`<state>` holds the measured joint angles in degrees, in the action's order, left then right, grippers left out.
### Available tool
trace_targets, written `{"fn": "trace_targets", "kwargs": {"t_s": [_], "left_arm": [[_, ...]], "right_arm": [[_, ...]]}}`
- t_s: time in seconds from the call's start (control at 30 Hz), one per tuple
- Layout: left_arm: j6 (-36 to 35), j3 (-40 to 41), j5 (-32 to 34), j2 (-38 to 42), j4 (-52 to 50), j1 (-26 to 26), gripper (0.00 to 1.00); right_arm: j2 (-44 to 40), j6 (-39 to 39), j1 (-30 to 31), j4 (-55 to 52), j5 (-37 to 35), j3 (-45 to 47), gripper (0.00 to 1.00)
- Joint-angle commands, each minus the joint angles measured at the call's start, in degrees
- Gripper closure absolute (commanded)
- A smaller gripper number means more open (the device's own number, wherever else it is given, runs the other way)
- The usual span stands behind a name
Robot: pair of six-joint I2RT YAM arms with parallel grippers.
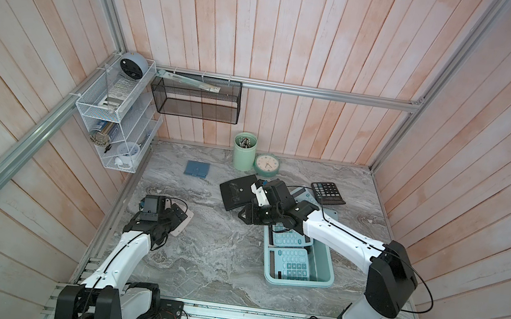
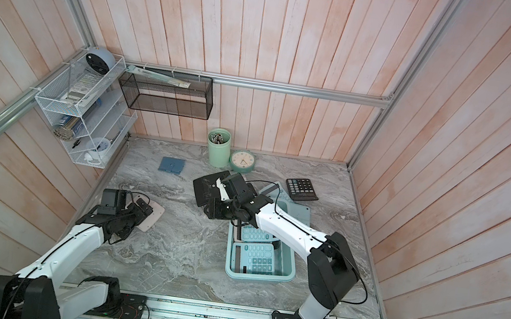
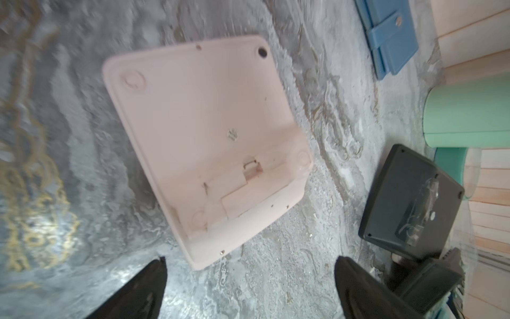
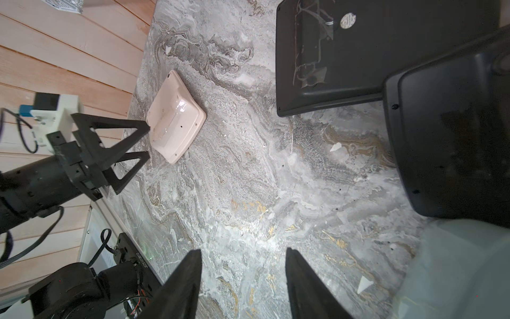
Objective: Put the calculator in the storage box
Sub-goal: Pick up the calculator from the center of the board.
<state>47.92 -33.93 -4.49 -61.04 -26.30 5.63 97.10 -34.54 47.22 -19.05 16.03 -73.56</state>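
Two aqua calculators (image 1: 291, 251) lie in the shallow light aqua plastic storage box (image 1: 301, 283). A pale pink plastic calculator (image 3: 204, 132) lies face down on the grey marbled bench (image 1: 214, 264), well apart from the box.

The left pincer (image 3: 249, 258), wide open and empty, hovers low at the calculator's edge; the step looks like a pickup, so next it must straddle the casing and close.

The right pincer (image 4: 243, 250), half open and empty, reaches over bare bench next to the box, beside a face-down black calculator (image 1: 237, 192).

Left claw (image 3: 251, 258) wide open; right claw (image 4: 243, 249) partly open.

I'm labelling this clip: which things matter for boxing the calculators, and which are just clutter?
Job: light aqua plastic storage box; pale pink face-down calculator; black face-down calculator; black keys-up calculator.
Clutter: mint green pen cup; round mint clock; flat blue square; black mesh basket; white wire rack.
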Motion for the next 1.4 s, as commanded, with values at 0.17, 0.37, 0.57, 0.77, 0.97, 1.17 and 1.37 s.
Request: {"fn": "trace_targets", "kwargs": {"t_s": [0.17, 0.37, 0.57, 0.77, 0.97, 1.17, 1.37], "left_arm": [[-4.68, -10.23, 8.94, -7.92, -0.08, 5.36, 0.0], [-6.15, -16.42, 8.9, -21.61, 3.51, 7.07, 0.0], [-6.4, -18.22, 7.36, -25.65, 3.05, 10.34, 0.0], [-2.03, -11.3, 1.57, -17.17, 0.74, 10.55, 0.0], [1.39, -4.77, -1.63, -6.89, -2.8, 10.55, 0.0], [5.48, 0.47, -5.46, -2.84, 0.13, 10.63, 0.0], [7.42, 2.42, -10.02, -5.17, 3.49, 11.78, 0.0]], "right_arm": [[3.48, -2.01, 0.4, 2.74, 3.08, -2.8, 0.45], [5.55, -1.67, 1.33, 2.7, 4.33, -4.12, 0.45], [6.95, -1.2, 2.47, 2.79, 5.26, -4.32, 0.45], [12.94, -0.66, 2.45, 2.07, 7.51, -10.03, 0.44], [21.59, -1.7, 2.45, 1.7, 9.36, -19.78, 0.44], [31.02, -3.7, 2.66, 2.61, 10.35, -31.0, 0.44], [40.14, -4.13, 2.76, 3.2, 10.09, -41.45, 0.44]]}}
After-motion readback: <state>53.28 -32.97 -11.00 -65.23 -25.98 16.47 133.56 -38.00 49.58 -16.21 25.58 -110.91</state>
